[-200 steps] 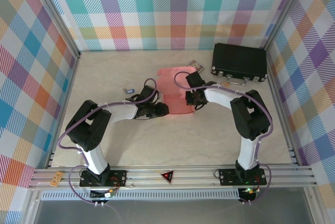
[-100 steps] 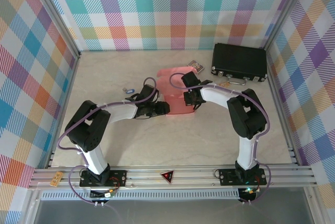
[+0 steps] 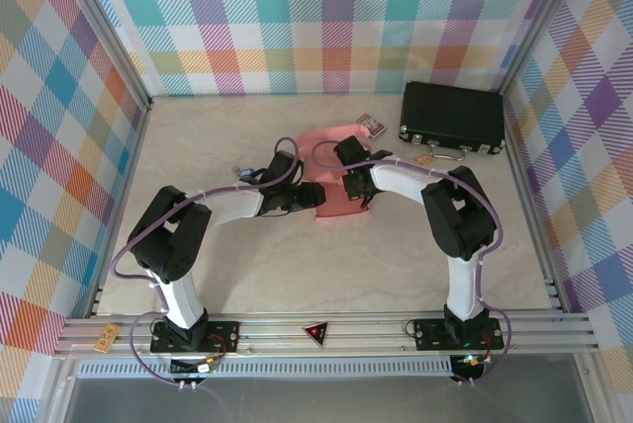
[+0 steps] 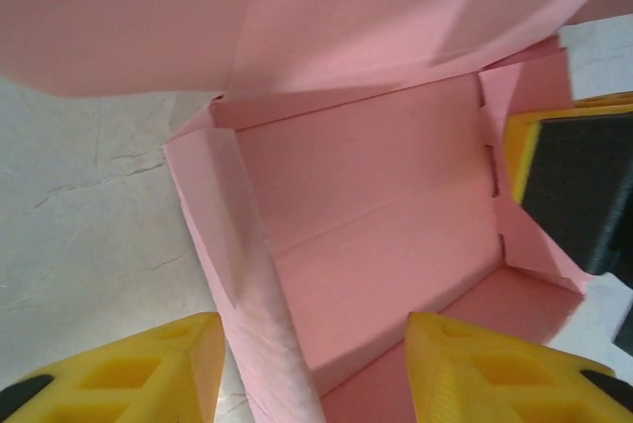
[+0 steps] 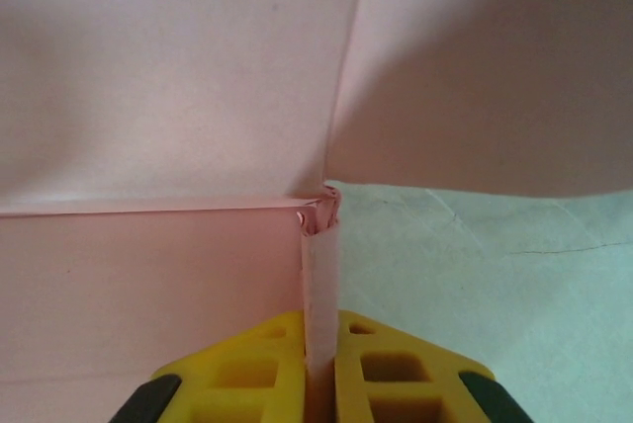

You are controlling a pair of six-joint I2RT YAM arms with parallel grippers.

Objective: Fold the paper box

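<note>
**Observer:** Which step was in hand?

**Operator:** (a) Nearest me, the left gripper stood with its jaws apart, astride one side wall of the paper box and clamping nothing. (b) Across the tray, the right gripper was pinched tight on the opposite upright wall. The box sat mid-table between the two arms. I judged the side walls raised and the large far flap not yet folded over (thin card, so easily creased). The next move, I reckoned, called for the left jaws to take their wall while the right held steady.

**Observer:** What stayed unclear?

**Operator:** From above, the arms covered much of the box, so I could not tell whether the corner tabs were tucked. Farther back lay the card pack, near the flap, and the black case.
</note>
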